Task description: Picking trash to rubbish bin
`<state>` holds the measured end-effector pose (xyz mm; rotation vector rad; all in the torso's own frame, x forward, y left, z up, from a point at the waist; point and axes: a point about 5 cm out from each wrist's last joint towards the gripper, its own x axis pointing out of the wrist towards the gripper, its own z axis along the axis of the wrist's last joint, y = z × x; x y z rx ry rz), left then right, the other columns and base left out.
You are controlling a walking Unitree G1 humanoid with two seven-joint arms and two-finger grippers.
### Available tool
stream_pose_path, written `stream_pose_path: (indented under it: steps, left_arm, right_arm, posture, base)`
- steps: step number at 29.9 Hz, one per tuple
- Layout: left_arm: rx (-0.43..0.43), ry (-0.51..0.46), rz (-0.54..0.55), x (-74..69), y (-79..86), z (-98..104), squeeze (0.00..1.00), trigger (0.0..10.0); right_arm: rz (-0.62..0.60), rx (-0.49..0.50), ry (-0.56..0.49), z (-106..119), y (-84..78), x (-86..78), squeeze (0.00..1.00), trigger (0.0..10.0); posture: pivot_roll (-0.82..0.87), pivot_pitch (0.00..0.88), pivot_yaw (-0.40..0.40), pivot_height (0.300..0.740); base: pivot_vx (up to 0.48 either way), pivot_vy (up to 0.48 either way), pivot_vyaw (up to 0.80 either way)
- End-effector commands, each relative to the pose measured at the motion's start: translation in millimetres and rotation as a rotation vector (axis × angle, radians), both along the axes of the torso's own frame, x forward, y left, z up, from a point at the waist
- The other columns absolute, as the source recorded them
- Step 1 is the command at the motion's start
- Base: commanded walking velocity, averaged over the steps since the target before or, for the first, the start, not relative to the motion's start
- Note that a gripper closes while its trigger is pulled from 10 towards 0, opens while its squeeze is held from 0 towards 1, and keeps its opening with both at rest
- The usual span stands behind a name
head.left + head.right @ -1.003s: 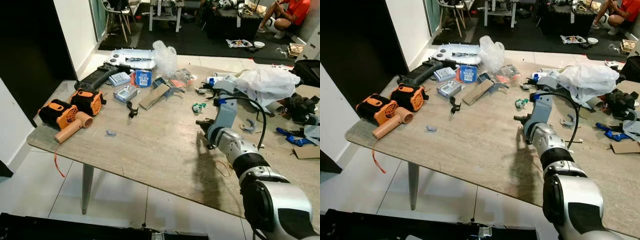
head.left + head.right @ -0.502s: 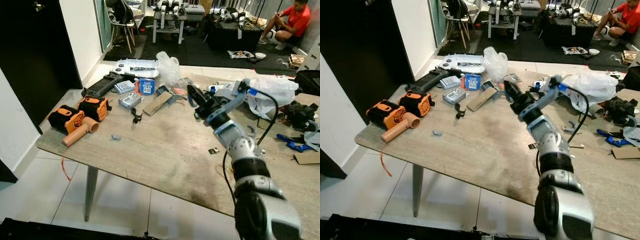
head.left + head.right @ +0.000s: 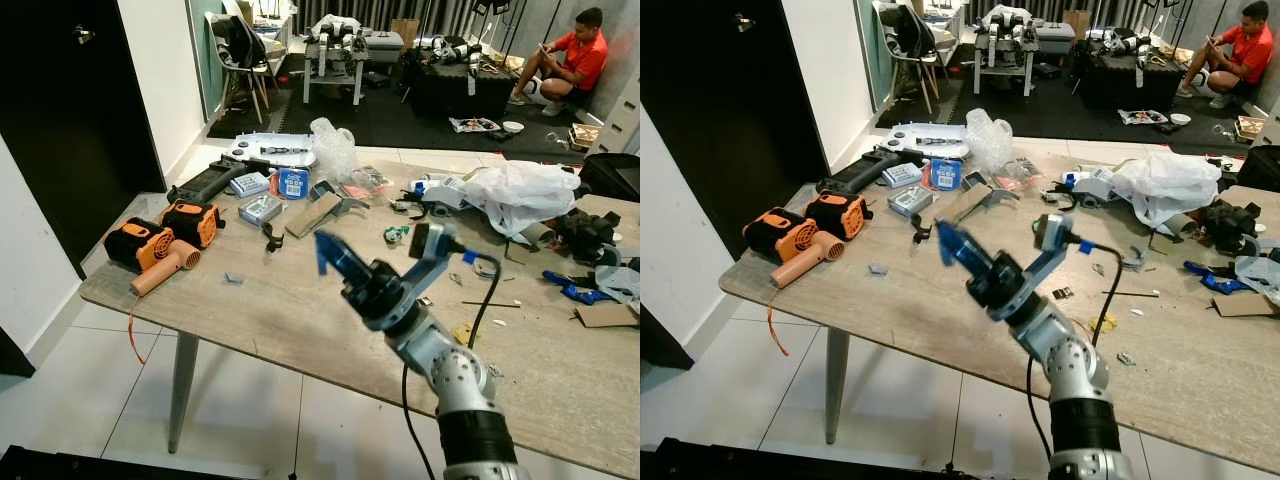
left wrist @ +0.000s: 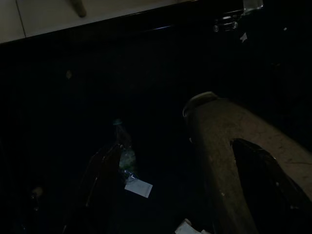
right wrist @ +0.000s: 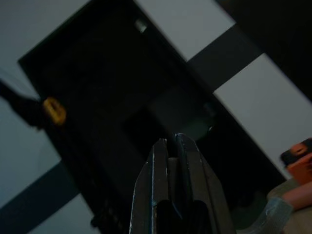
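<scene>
Right eye view: right gripper (image 3: 952, 245), jaws clenched on a blue scrap (image 3: 945, 240), lifted above the tabletop (image 3: 940, 300); carrying step, next needs finding the bin

Left wrist view nearly black, maybe a bottle (image 4: 124, 156)

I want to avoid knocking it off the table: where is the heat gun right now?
The heat gun lies at the table's left end near the edge, touching the two orange-and-black tools, well left of the raised right gripper.
</scene>
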<state>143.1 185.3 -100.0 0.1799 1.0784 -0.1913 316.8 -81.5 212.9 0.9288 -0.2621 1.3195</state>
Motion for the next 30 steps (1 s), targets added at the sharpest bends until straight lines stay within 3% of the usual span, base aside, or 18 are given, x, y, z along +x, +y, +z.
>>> stream_pose_path:
  steps: [1, 8, 15, 30]
  left_arm:
    - [-0.003, 0.129, 0.027, -31.8, -1.4, -11, 0.00, 10.0]
    - [0.003, 0.148, 0.029, -38.4, -1.2, -13, 0.00, 10.0]
    - [0.006, 0.150, 0.027, -39.0, -1.2, -13, 0.00, 10.0]
    - [0.007, 0.150, 0.021, -38.7, -0.7, -13, 0.00, 10.0]
  right_arm:
    - [0.025, -0.031, 0.009, -4, 6.3, -5.0, 0.00, 10.0]
    - [0.000, -0.255, 0.111, -39, 31.0, -6.9, 0.00, 10.0]
    - [-0.015, -0.469, 0.171, -74, 44.1, -13.1, 0.00, 10.0]
    - [-0.106, -0.661, 0.269, -113, 41.0, -10.7, 0.00, 10.0]
  posture:
    - [-0.05, 0.093, -0.001, 0.740]
    - [-0.05, 0.092, -0.010, 0.740]
    - [-0.05, 0.090, -0.014, 0.740]
    - [-0.06, 0.093, -0.007, 0.740]
  base:
    - [-0.247, 0.000, 0.00]
    - [-0.256, 0.000, 0.00]
    - [-0.277, 0.000, 0.00]
    - [-0.283, 0.000, 0.00]
